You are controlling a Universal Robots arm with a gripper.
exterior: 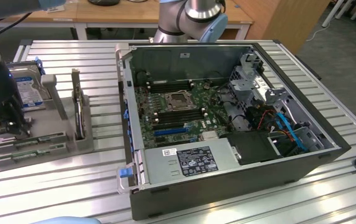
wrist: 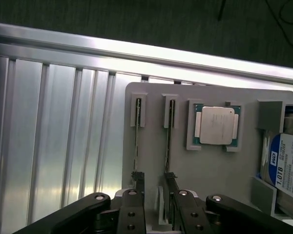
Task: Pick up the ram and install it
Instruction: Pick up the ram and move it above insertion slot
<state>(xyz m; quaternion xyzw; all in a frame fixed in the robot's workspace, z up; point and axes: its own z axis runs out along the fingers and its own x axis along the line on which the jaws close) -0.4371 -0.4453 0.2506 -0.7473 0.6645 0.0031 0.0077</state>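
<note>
Two ram sticks point(wrist: 137, 131) point(wrist: 170, 130) stand on edge in the slots of a grey holder point(wrist: 151, 97). In the exterior view the ram point(exterior: 36, 140) appears as thin green strips at the holder's near end. My gripper point(wrist: 155, 197) hangs low over one end of the two sticks, jaws open. One finger point(wrist: 136, 209) lines up with one stick and the other finger point(wrist: 179, 209) with the second. Bare holder shows in the gap between them. In the exterior view the gripper point(exterior: 6, 129) is at the far left, just above the holder.
The holder also carries a square silver CPU point(wrist: 216, 125), a hard drive point(exterior: 30, 88) and an upright expansion card point(exterior: 77, 109). An open computer case point(exterior: 228, 116) with its motherboard point(exterior: 178, 112) lies at the exterior view's right on a slatted aluminium table point(exterior: 72, 56).
</note>
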